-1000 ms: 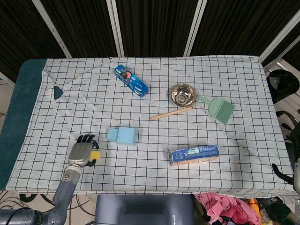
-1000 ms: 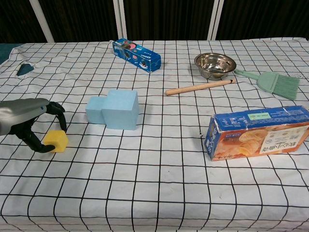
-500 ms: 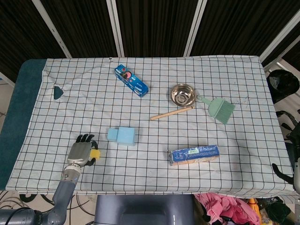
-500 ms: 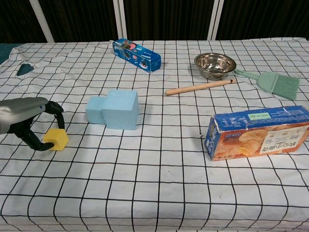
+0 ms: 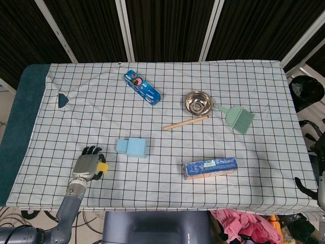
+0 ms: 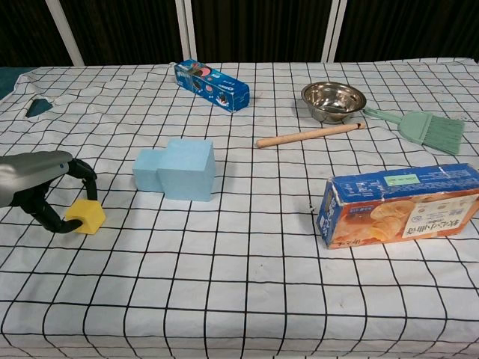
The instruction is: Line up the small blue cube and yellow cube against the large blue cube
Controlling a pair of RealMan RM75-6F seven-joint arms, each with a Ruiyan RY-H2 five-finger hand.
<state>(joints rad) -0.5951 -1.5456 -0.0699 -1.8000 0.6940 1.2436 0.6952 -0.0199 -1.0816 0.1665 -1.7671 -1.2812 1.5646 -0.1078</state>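
The bowl (image 6: 333, 101) is shiny metal. Checked cloth (image 6: 247, 284) covers the counter, slightly wrinkled. The cubes (image 6: 187, 168) look matt, the stick (image 6: 310, 135) wooden.

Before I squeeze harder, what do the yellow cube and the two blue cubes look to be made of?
The yellow cube, held by the left hand, looks like matte foam or soft plastic, with rounded edges and no shine. The small blue cube and large blue cube look like the same matte, uniform foam; hardness cannot be told.

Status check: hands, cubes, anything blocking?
Left hand grips yellow cube on the cloth; right hand at the right edge of view. Small blue cube sits against large blue cube. No obstacle between yellow cube and the blue pair.
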